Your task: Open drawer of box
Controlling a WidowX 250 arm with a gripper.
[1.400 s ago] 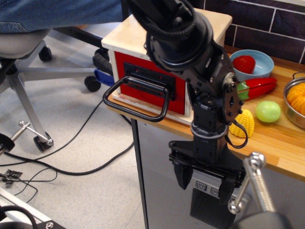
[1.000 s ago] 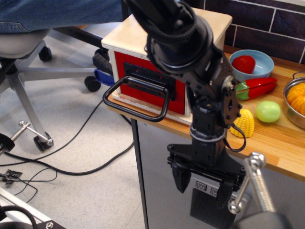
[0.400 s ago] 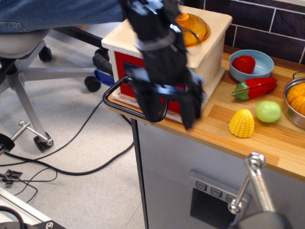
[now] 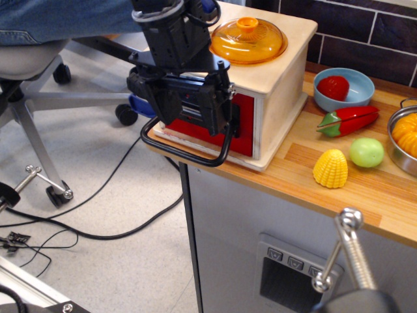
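Gripper sits right in front of the drawer, black body covering most of the red front panel; only the right strip and a sliver along the bottom edge of the red show. Fingers point down, spread apart, one at the left near the handle's left corner, one at the right over the panel; nothing pinched between them that I can see. Whether a fingertip touches the handle can't be told from this angle. The black bar handle sticks out past the counter edge, its lower loop visible, upper part hidden behind the gripper. Drawer gap is not readable: the seam between front and box is blocked, so can't tell whether it is flush or slightly out. The box, pale plywood, stands at the left end of the wooden counter, its left face mostly hidden by the arm. Orange lid on top is fully visible; the box top behind it is in view and empty. To the right: blue bowl with a red item in it, red pepper, green ball, yellow corn. Metal pot with something orange is cut off at the right edge. Grey cabinet panel below has buttons, markings too small to read. Blurred metal part in the bottom-right foreground, unidentifiable. No legible text or branding anywhere.
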